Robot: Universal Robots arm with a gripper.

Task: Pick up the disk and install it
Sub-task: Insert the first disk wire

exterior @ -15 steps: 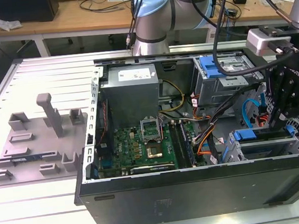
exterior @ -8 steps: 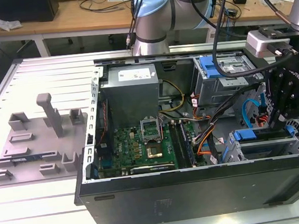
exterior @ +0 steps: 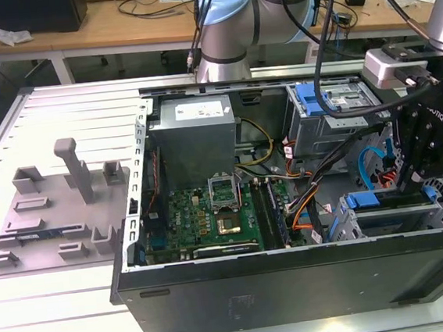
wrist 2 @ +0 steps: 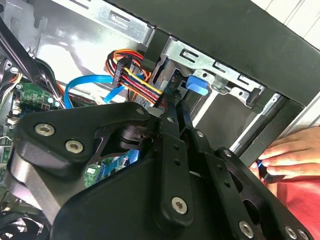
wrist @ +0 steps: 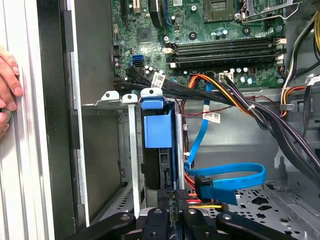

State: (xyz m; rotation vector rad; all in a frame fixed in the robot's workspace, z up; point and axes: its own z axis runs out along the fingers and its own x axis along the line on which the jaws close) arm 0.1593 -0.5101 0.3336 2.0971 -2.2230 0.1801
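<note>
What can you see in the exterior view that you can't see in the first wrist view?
The exterior view alone takes in the whole open computer case, the grey tray of holders beside it on the exterior view's left, and the robot arm. The first wrist view alone has a person's hand resting outside the case wall. Both share the green circuit board, the blue ribbon cable and the disk's blue carrier in its bay.

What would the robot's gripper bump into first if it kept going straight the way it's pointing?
Probably the blue carrier frame of the disk standing in the drive cage: in the first wrist view it lies right ahead of the gripper. How much gap remains is hard to judge.
</note>
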